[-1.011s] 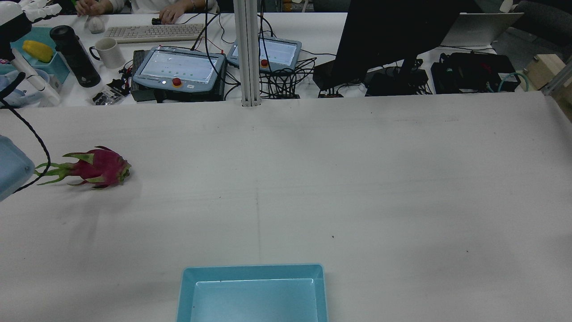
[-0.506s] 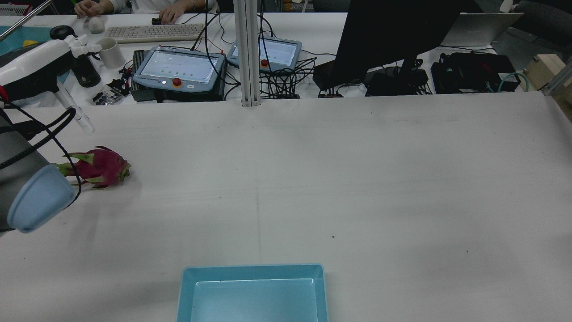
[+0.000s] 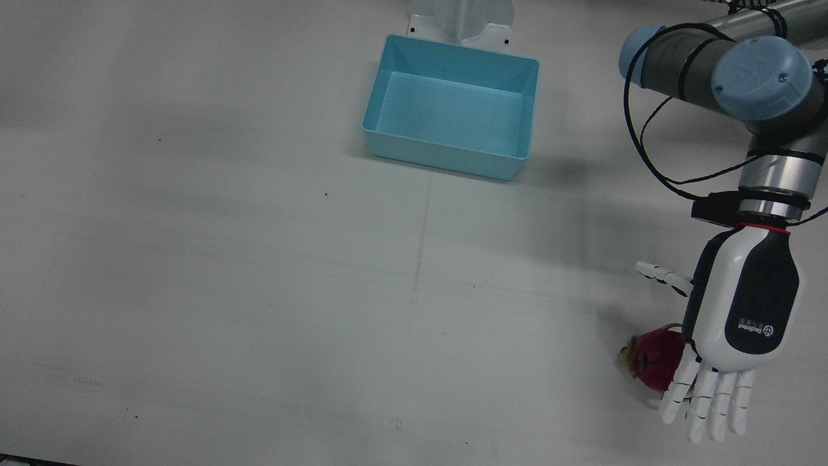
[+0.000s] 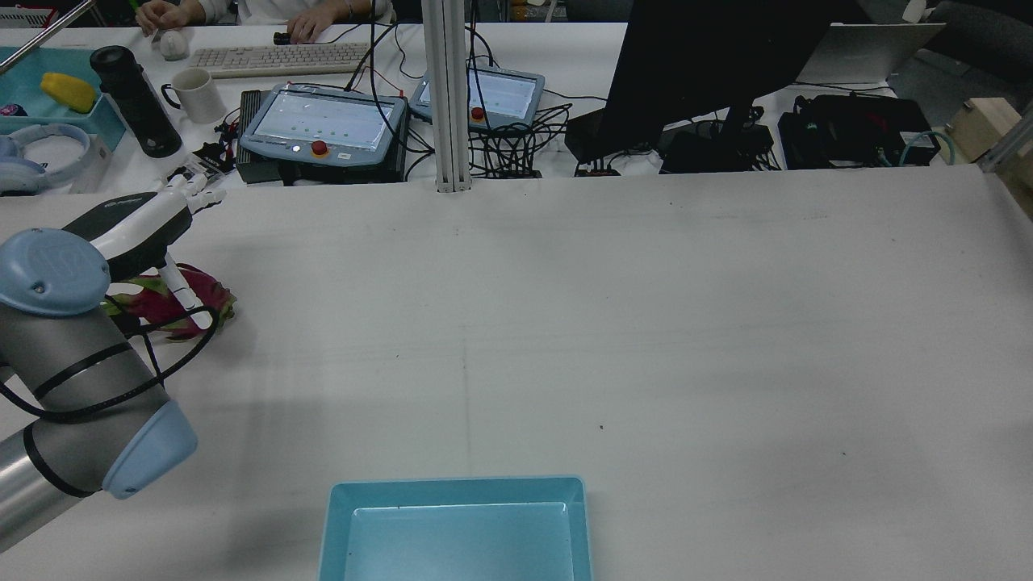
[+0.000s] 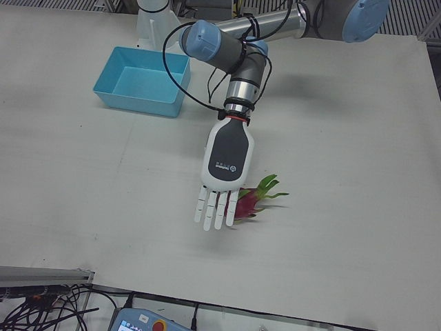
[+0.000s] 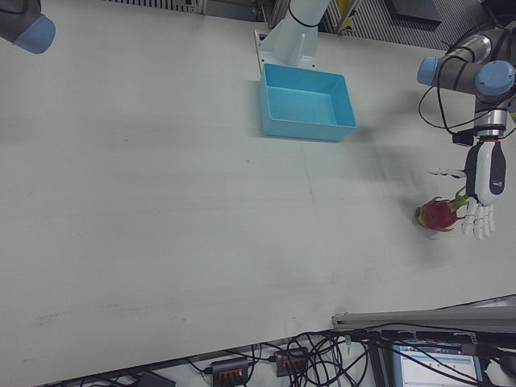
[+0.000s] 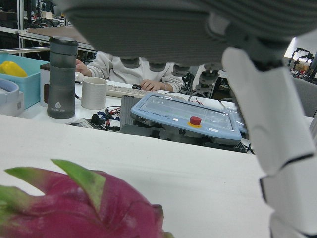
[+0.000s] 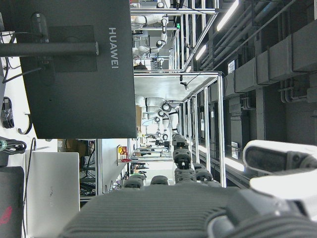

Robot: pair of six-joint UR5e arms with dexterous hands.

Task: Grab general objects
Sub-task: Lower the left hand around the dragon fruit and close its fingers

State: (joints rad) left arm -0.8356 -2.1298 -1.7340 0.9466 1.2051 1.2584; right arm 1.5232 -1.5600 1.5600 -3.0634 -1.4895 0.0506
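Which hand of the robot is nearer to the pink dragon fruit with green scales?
Left. The left hand hovers open just above the pink dragon fruit, fingers extended beyond it. The right hand appears only in its own camera, pointing away from the table.

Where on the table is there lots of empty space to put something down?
The table is bare from the blue bin across the whole middle and right-arm side. It's crowded only where the left hand hangs over the dragon fruit. The bin is empty too.

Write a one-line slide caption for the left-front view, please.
Open left hand hovering palm-down above a pink dragon fruit; blue bin waits nearby.
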